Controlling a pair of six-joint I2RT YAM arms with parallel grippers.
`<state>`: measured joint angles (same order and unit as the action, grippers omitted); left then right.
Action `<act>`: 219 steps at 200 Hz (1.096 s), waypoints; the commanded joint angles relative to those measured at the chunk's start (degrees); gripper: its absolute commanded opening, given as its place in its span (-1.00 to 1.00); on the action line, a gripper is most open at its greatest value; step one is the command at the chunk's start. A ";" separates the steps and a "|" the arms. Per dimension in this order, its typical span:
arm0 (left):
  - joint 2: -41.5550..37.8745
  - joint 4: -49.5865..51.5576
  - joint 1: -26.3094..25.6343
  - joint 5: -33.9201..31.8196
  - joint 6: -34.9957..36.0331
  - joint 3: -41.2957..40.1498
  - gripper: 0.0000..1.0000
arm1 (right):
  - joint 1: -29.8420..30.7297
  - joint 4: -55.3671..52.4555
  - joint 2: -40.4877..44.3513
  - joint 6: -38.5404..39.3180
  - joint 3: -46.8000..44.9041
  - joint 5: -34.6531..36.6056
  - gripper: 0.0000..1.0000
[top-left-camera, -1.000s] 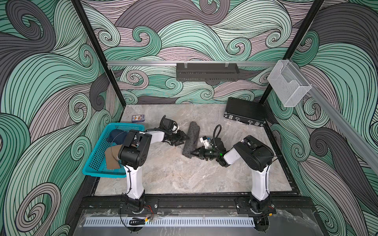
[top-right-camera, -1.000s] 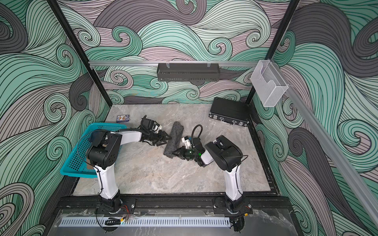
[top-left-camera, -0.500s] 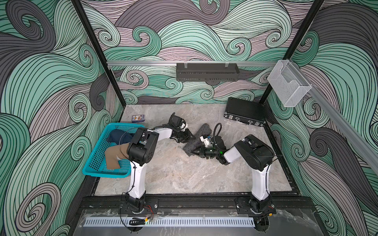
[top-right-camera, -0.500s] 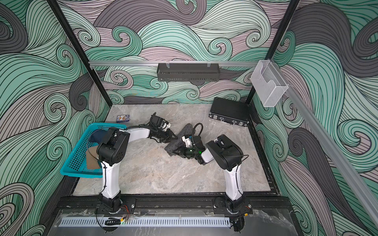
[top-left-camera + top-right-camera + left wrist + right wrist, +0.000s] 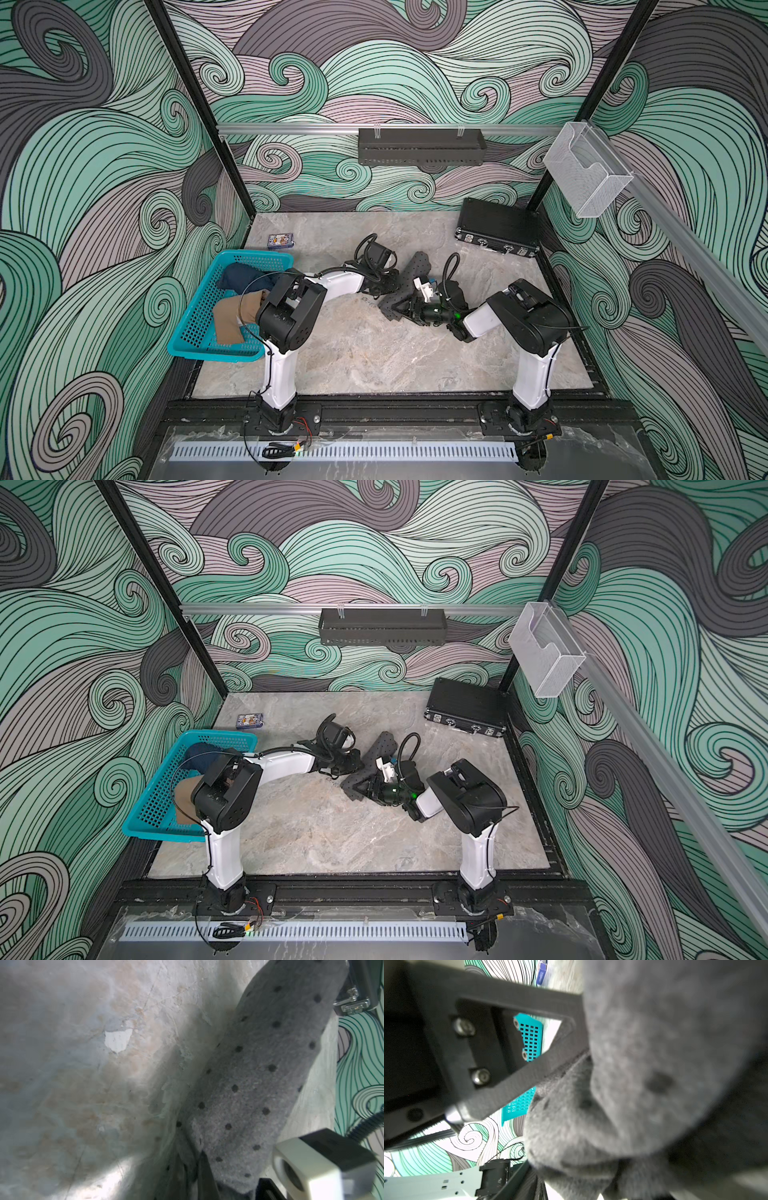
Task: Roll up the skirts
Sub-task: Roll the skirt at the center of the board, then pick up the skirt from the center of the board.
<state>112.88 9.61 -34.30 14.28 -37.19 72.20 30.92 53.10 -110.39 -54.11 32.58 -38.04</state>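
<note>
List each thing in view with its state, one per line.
grey skirt: bent strip lying on the table
left claw: shut on the grey skirt
right claw: open, against the grey skirt
blue skirt: crumpled in the basket
tan skirt: crumpled in the basket
black case: shut

A grey marbled bench [image 5: 353,353] carries a teal perforated basket [image 5: 195,328] at its left edge, a small blue box [image 5: 281,240] near the back left corner, a black hard case [image 5: 496,226] at back right, and a dotted grey skirt [image 5: 417,266] near the middle.
</note>
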 commanded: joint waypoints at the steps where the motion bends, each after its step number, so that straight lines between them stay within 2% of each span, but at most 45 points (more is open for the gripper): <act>1: 1.57 10.41 -1.38 -6.68 -0.76 -0.55 -1.00 | -1.28 -12.62 -0.09 -0.26 -4.58 10.55 0.32; 37: 2.48 10.60 -1.73 -6.20 -0.43 -0.14 -1.00 | -5.36 -15.18 7.71 -2.75 -7.53 11.70 0.58; 62: 2.04 9.73 -1.93 -4.24 0.18 -0.65 -1.00 | -9.24 -26.62 11.14 0.44 -2.45 11.49 0.66; 96: 1.53 8.75 -3.19 -2.69 0.83 -1.65 -1.00 | -11.01 -32.16 7.02 3.26 6.16 10.25 0.74; 123: 1.38 9.37 -3.99 -2.98 1.06 -1.60 -1.00 | -11.14 -32.58 3.19 4.66 11.72 8.48 0.81; 146: 1.23 9.44 -4.02 -2.83 1.30 -1.54 -1.00 | -11.09 -28.46 2.11 4.23 12.89 6.22 0.86; 169: 1.51 9.37 -4.43 -2.36 1.66 -1.27 -1.00 | -11.23 -32.99 1.09 6.09 15.43 7.11 0.88; 184: 1.64 9.27 -4.80 -1.92 1.77 -1.12 -1.00 | -11.95 -34.20 -0.59 5.49 15.88 7.98 0.74; 219: -0.12 9.87 -4.56 0.21 2.65 -0.51 -0.97 | -13.41 -29.11 -5.80 6.16 14.52 6.22 -0.35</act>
<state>112.77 11.33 -37.65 12.16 -36.67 72.95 18.61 25.87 -111.07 -49.12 48.84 -33.08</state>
